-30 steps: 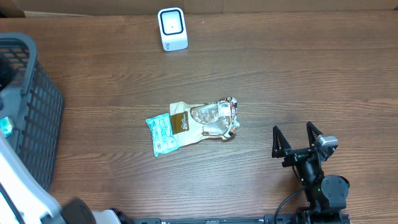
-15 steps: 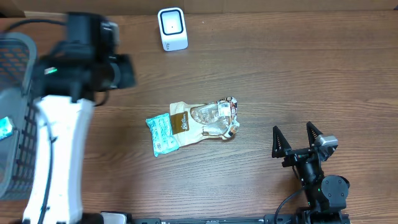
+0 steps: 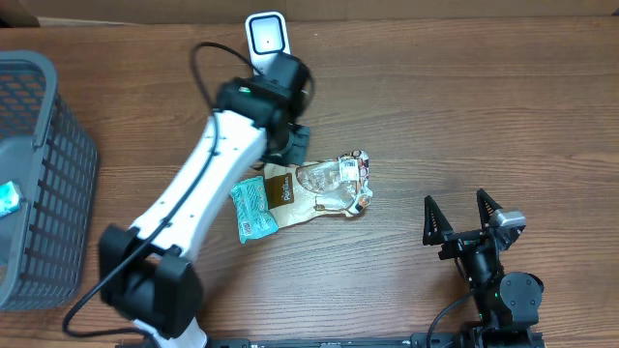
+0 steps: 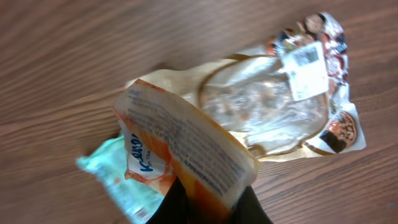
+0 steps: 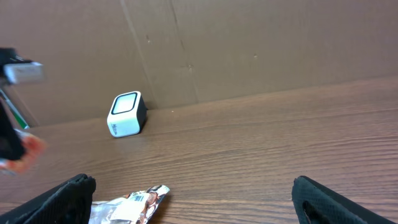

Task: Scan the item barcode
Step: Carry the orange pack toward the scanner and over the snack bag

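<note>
My left gripper [image 4: 208,200] is shut on an orange-and-white packet [image 4: 180,146], which hangs well above the table. The overhead view hides the packet under the left wrist [image 3: 286,135]. Below it lie a beige and clear snack bag [image 4: 273,102] with a white barcode label [image 4: 306,67] and a teal packet [image 4: 102,174]. The same bag [image 3: 324,188] and teal packet [image 3: 253,208] sit mid-table. The white scanner [image 3: 267,37] stands at the far edge, just beyond the left wrist. My right gripper [image 3: 463,220] is open at the front right, holding nothing.
A dark mesh basket [image 3: 44,164] stands at the left edge with a teal item [image 3: 8,198] inside. A cardboard wall [image 5: 249,43] runs behind the scanner [image 5: 126,114]. Bare wood [image 3: 484,106] lies between the pile and my right gripper [image 5: 199,190].
My left arm has swung from the basket side across the back of the table to above the pile at the centre. The right arm has not moved.
</note>
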You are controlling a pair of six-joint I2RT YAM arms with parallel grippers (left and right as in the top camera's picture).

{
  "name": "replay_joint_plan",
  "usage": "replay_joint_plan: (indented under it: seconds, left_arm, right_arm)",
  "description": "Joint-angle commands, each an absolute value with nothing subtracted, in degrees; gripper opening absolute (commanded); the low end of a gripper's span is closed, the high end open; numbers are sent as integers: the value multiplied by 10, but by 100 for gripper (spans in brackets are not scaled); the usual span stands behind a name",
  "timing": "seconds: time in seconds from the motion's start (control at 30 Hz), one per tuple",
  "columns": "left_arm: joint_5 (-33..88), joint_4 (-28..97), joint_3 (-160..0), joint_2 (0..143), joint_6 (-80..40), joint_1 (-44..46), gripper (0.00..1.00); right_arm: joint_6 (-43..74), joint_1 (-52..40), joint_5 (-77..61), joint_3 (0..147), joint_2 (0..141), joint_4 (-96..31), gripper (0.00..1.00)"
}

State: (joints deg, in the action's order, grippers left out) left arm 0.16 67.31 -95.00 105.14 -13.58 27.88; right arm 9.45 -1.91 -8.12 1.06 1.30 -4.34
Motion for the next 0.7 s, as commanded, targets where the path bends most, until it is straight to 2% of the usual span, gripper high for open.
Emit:
replay_joint_plan:
  seconds: [0.0, 0.27, 0.67]
  left_arm:
    - [-4, 656, -948, 1087, -151, 313, 4]
    - [-6, 642, -947, 1140, -155, 368, 4]
    - [-6, 495, -948, 1147, -136, 389, 4]
  right_arm:
    - [101, -20, -76, 5, 13, -42, 100]
    - [100, -20, -76, 5, 13, -42, 100]
    - [101, -20, -76, 5, 13, -42, 100]
